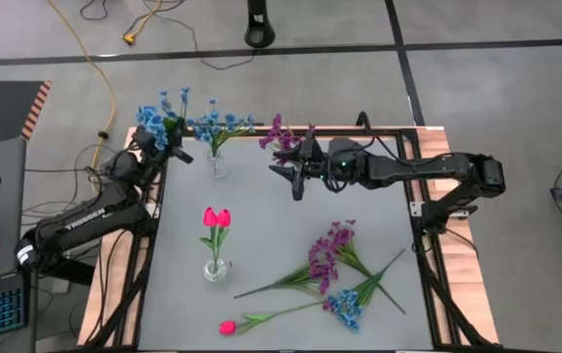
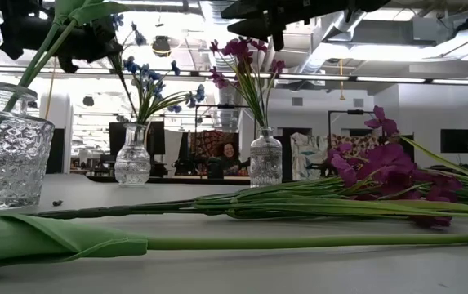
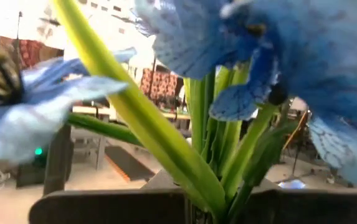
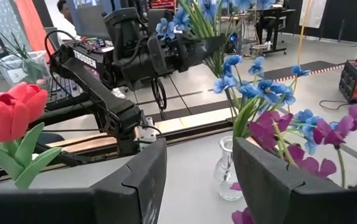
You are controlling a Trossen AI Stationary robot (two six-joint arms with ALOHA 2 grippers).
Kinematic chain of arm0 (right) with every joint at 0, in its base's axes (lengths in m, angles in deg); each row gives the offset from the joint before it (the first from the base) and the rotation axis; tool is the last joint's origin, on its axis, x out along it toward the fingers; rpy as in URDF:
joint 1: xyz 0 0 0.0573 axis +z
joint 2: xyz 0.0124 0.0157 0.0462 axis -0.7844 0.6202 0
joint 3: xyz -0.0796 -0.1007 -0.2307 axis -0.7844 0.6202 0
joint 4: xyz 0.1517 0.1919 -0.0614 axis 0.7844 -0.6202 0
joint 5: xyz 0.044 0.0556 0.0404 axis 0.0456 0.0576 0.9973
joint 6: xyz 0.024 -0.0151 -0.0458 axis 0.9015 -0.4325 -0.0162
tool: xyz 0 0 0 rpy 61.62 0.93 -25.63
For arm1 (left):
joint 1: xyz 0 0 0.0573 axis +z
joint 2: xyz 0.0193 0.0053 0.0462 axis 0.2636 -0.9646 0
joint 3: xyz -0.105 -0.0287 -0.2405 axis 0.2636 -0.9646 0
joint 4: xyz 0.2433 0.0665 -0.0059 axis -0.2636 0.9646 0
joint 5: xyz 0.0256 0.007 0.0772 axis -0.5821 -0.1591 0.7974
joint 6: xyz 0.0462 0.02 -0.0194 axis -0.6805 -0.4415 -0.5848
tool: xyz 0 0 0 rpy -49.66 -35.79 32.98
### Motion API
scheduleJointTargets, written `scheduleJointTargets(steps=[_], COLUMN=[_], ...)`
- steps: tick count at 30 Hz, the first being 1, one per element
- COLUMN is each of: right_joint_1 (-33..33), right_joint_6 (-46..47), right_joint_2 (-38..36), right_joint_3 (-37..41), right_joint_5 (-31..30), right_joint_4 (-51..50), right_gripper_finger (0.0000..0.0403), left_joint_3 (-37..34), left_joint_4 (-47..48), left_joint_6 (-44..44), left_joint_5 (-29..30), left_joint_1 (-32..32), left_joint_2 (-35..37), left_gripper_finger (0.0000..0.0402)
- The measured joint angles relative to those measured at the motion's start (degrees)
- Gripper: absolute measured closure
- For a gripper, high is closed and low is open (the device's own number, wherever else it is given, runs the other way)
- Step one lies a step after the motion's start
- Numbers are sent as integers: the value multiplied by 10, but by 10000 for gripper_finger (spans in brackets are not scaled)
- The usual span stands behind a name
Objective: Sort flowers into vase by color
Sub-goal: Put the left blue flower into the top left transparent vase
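Grey desk [image 1: 271, 226] on a taped concrete floor [image 1: 477, 88]; left pincer [image 1: 166, 137] grips a blue flower [image 1: 150, 120]; right pincer [image 1: 295, 176] gapes empty.

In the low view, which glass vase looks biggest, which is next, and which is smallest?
1. Patterned vase at the left edge: biggest, but it is nearest the camera, so unsure.
2. Blue-flower vase and purple-flower vase: they look about the same, so no ranking.

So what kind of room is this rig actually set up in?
Most likely a robotics lab or open workshop, not a home: bare grey floor with black tape lines, a yellow cable trailing across it, exposed ceiling ducts, and a person seated among equipment beyond the table.
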Motion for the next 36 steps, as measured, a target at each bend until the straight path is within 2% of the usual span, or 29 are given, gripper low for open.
scheduleJointTargets(steps=[7, 13, 19, 23, 30, 36], right_joint_1=[0, 0, 0, 0, 0, 0], right_joint_6=[-4, -4, -4, -4, -4, -4], right_joint_2=[0, 0, 0, 0, 0, 0], right_joint_3=[0, 0, 0, 0, 0, 0], right_joint_5=[0, 0, 0, 0, 0, 0], right_joint_4=[-1, -11, -10, -10, -10, -10], right_gripper_finger=[193, 193, 193, 193, 193, 193], left_joint_3=[0, 2, 59, 70, 70, 70], left_joint_4=[-11, -4, 141, 176, 200, 200], left_joint_6=[-6, 10, 11, 27, 48, 45], left_joint_5=[-2, -29, -29, -30, -29, -19], left_joint_1=[0, 0, 0, 0, 0, 0], left_joint_2=[4, 9, 37, 36, 8, -47], left_gripper_finger=[400, 400, 400, 400, 400, 399])
